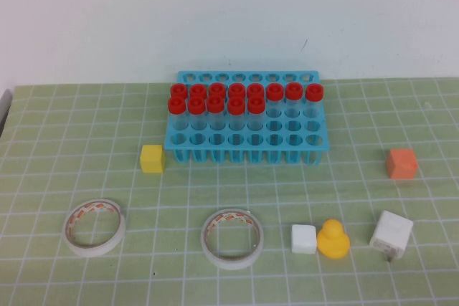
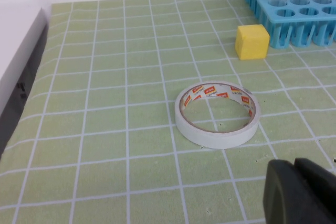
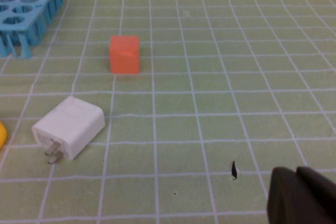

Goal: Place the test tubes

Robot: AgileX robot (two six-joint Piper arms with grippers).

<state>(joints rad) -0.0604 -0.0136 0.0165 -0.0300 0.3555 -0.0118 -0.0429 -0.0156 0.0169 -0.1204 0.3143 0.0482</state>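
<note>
Within rack [image 1: 244, 77], test tubes [image 1: 237, 107] upright, caps [image 1: 275, 92] up; left claw [image 2: 296, 182], right claw [image 3: 296, 187] seemingly closed, low over mat [image 1: 287, 191].

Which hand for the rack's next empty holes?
Right, likely. Empty holes beside the front tube row lie in the right half of the rack. Left hand, shut, sits near the left tape roll; right hand, shut, near the charger.

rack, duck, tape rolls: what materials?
Rack: moulded blue plastic, slightly glossy, uniform colour. Duck: probably rubber or soft vinyl, smooth yellow. Tape rolls: whitish tape, likely on printed cardboard cores. Left gripper and right gripper are shut, low over the mat.
</note>
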